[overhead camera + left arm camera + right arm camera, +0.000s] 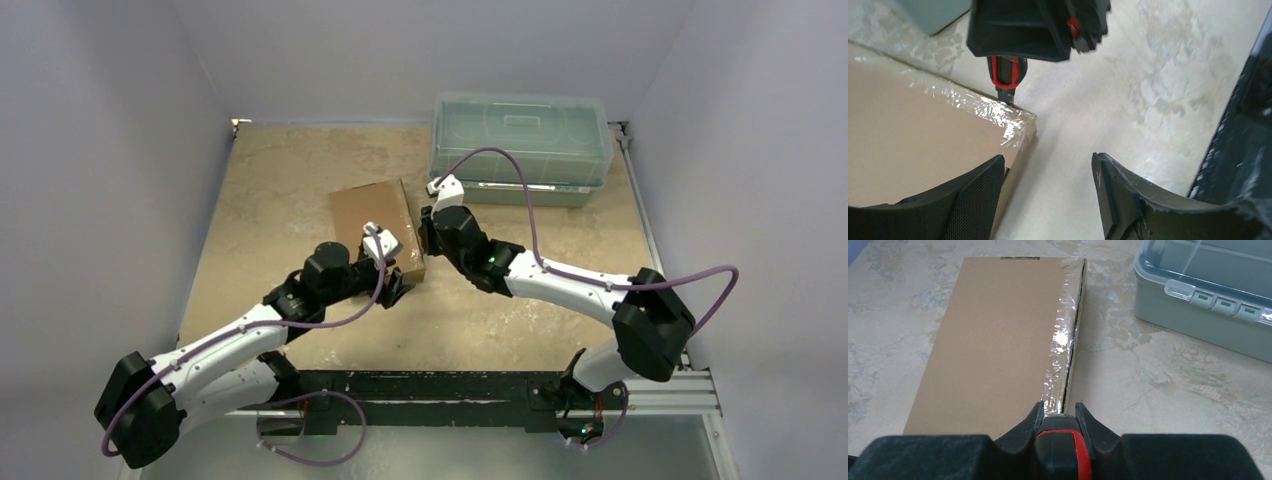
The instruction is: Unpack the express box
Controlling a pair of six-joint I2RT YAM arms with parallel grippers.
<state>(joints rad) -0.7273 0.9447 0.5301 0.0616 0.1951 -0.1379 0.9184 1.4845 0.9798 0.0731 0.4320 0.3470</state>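
Note:
The express box [375, 225] is a flat brown cardboard box lying shut mid-table, with clear tape [1060, 340] along its right edge. My right gripper [428, 235] is shut on a red and black knife [1063, 450]. The knife's blade [1007, 96] meets the box [908, 140] at the taped seam, by a corner. My left gripper [395, 285] stands open at the box's near right corner. One of its fingers [973, 195] is over the box top and the other over the bare table, with nothing held between them.
A translucent grey-green lidded plastic bin [520, 140] stands at the back right, just beyond the box; its latches [1218, 297] face the right wrist camera. The two arms come close together at the box's near right side. White walls enclose the table.

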